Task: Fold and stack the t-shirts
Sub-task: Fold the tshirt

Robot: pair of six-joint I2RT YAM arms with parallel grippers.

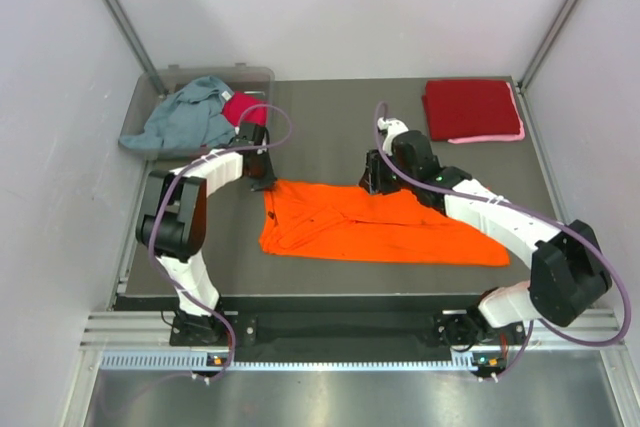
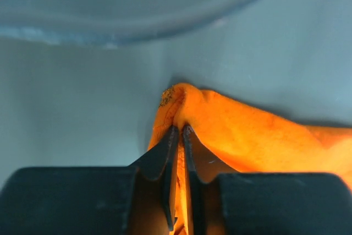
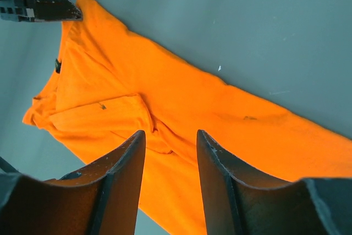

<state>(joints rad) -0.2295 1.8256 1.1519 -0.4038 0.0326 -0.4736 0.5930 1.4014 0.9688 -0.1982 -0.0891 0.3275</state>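
The bright orange cloth t-shirt (image 1: 380, 227) lies spread and somewhat rumpled across the middle of the dark grey table (image 1: 330, 117). The left gripper (image 2: 180, 130) is at the shirt's far-left corner, its jaws pinched nearly together on a raised fold of orange cloth. The right gripper (image 3: 170, 136) is over the shirt's far edge, jaws apart with nothing between them (the cloth lies flat below). At the table's far-right corner a folded dark red t-shirt (image 1: 468, 105) rests on a pink t-shirt (image 1: 495, 137). The clear plastic bin (image 1: 262, 74) at far left holds two more: a grey-blue t-shirt (image 1: 188, 119) and a magenta t-shirt (image 1: 243, 107).
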